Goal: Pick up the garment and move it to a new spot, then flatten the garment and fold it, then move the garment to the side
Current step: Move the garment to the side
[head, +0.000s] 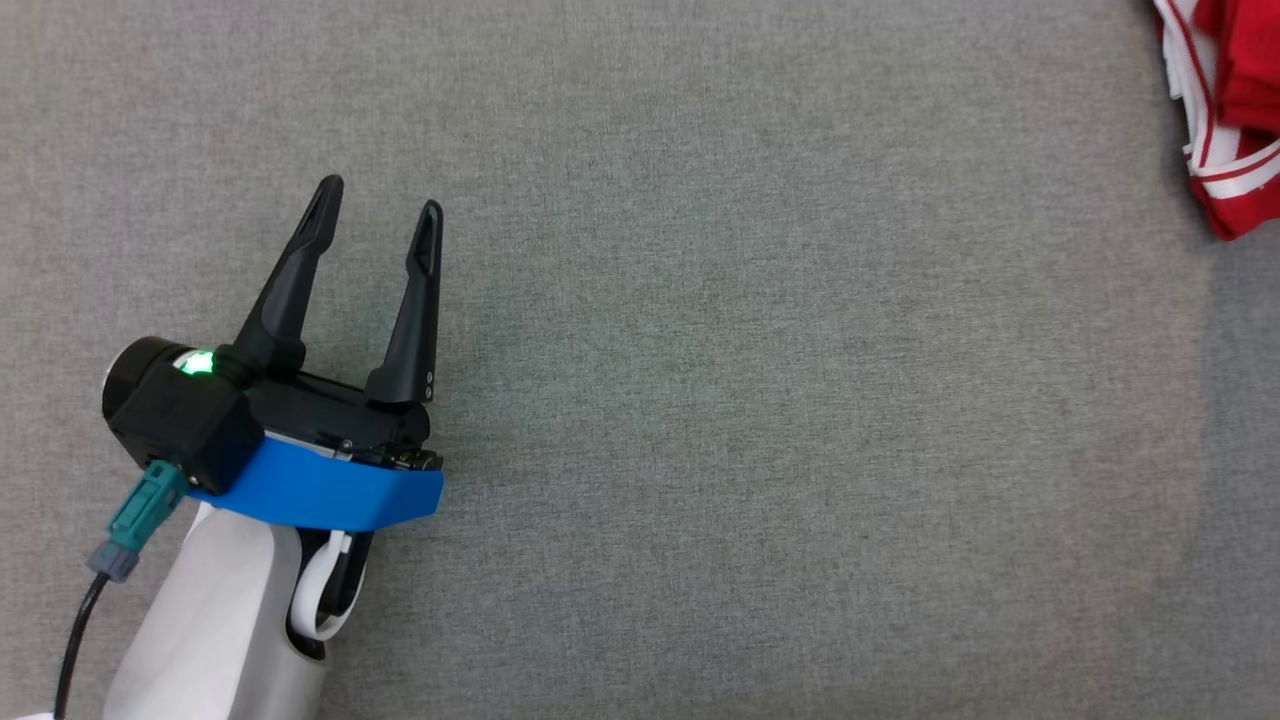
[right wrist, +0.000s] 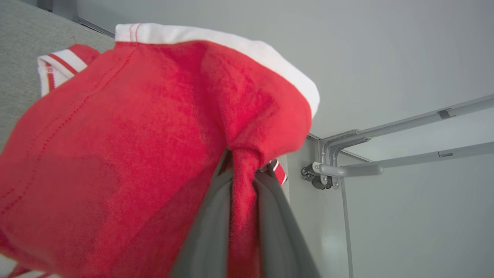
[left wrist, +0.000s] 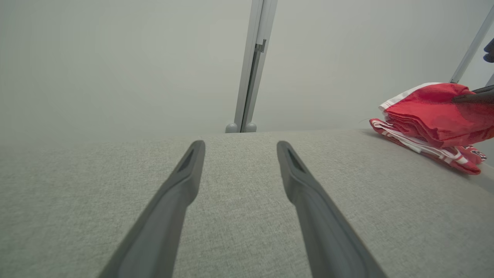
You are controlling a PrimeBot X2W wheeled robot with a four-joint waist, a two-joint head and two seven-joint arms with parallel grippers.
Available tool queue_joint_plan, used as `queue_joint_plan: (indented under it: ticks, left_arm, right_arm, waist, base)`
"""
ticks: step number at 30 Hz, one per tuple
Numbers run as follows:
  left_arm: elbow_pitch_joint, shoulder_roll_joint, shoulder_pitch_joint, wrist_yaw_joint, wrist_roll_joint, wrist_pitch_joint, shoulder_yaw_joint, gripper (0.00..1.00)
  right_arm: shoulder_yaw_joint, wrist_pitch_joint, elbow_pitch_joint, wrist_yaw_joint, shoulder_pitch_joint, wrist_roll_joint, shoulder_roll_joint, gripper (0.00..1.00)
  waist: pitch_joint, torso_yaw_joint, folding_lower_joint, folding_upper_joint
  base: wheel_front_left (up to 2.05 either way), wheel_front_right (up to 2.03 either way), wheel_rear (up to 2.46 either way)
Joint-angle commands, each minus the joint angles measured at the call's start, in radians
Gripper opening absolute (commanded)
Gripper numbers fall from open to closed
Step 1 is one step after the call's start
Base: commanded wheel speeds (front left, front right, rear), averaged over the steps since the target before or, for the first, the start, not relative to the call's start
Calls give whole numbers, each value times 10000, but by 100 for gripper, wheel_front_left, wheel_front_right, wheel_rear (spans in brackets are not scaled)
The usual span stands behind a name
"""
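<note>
The garment (head: 1225, 110) is red with white trim and stripes, bunched at the far right corner of the grey table (head: 750, 400). In the right wrist view my right gripper (right wrist: 241, 158) is shut on a pinched fold of the garment (right wrist: 135, 135), with the cloth squeezed between its two fingers. The left wrist view shows the garment (left wrist: 428, 116) folded in a heap at the table's far right, a dark fingertip (left wrist: 472, 96) pressed into its top. My left gripper (head: 380, 205) hovers open at the left of the table, with nothing between its fingers (left wrist: 181, 181).
Grey fabric covers the whole table. A pale wall with a vertical metal post (left wrist: 252, 65) stands behind the far edge. A metal frame with a bracket (right wrist: 332, 162) runs beyond the table's right end.
</note>
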Motion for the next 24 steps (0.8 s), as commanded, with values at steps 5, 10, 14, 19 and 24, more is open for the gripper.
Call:
queue_joint_plan:
  ticks: [5,10,14,19,24]
  left_arm:
    - [-79,154,-208,-31,-129,-2,-79,100]
    - [-35,177,-192,-32,-221,-9,-126,100]
    - [76,137,-77,11,-241,-22,-122,100]
    - [320,-2,143,45,-344,-44,-91,100]
    - [677,-172,649,205,-427,-51,63,100]
  right_arm:
    - [-279,-689,-144,-1,133,-1221,6,7]
    - [-551,-1339,-125,-1,145,-2128,84,100]
    - [-839,-2014,-212,-1,213,-2691,226,100]
    - [-1402,-2652,-65,-1,597,-2690,750,100]
    - [-2325,-3664,-205,-1,1876,-1932,1887,100]
  waist:
    - [204,97,-2,0]
    - [136,214,-2,0]
    - [-110,294,-2,0]
    - [-767,389,-2,0]
    - [-1796,501,-2,0]
  base:
    - [0,0,0]
    - [0,0,0]
    - [0,0,0]
    - [0,0,0]
    - [0,0,0]
